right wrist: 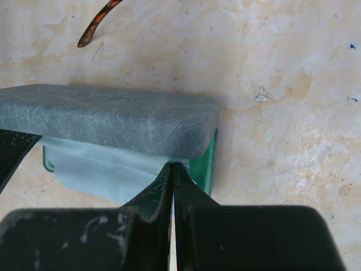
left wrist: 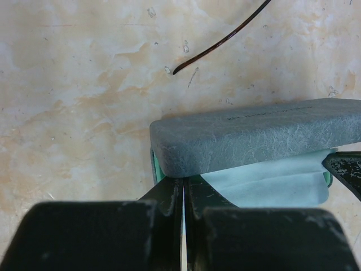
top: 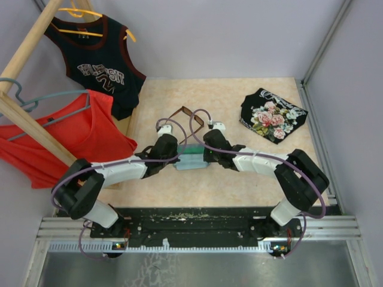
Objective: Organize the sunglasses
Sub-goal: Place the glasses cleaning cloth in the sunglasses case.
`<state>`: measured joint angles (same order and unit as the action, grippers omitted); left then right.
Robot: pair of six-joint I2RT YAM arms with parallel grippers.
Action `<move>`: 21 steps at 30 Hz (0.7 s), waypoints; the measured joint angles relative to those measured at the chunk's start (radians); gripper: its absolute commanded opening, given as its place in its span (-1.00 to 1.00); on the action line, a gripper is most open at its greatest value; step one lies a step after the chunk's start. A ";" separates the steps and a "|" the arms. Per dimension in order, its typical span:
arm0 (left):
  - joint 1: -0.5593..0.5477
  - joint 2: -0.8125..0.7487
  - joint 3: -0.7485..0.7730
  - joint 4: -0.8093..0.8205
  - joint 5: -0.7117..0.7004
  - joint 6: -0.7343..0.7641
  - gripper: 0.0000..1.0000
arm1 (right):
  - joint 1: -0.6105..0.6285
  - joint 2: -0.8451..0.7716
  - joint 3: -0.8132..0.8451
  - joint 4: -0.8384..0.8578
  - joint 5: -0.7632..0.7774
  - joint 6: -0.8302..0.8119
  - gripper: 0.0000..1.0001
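- Top view: the case [top: 191, 157] lies mid-table, and the two arms meet over it.
- The left gripper [top: 178, 159] is at its 9 o'clock end and the right gripper [top: 206, 156] at its 3 o'clock end.
- The sunglasses [top: 187, 116] lie on the table at 12 o'clock from the case, near it but apart, with no gripper on them.
- A folded floral shirt [top: 273, 115] lies at 2 o'clock from the case. A dark jersey [top: 99, 66] and a red top [top: 78, 134] hang on a wooden rack [top: 27, 51] at 10 o'clock.
- Left wrist view: the left gripper [left wrist: 183, 191] is clenched to a thin slit at the case's [left wrist: 254, 135] 6 o'clock edge.
- Whether it pinches anything cannot be told.
- The lid stands ajar, with the cloth [left wrist: 271, 180] spilling out beneath it.
- One temple tip of the sunglasses [left wrist: 220, 42] shows at 12 o'clock, clear of the case.
- Right wrist view: the right gripper [right wrist: 172, 172] is likewise clenched, at the case's [right wrist: 113, 118] green rim.
- Any hold on the rim cannot be made out.
- The cloth [right wrist: 101, 169] hangs out at 7 o'clock.
- A temple tip of the sunglasses [right wrist: 97, 23] lies at 11 o'clock.
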<state>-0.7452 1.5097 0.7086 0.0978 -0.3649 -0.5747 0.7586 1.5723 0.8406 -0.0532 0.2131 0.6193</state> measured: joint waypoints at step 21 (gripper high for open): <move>0.016 0.030 0.018 0.016 0.003 -0.001 -1.00 | -0.011 0.016 0.018 0.003 0.003 -0.015 -1.00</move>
<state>-0.7292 1.5398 0.7261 0.1135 -0.3622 -0.5755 0.7471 1.5887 0.8589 -0.0505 0.2161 0.6044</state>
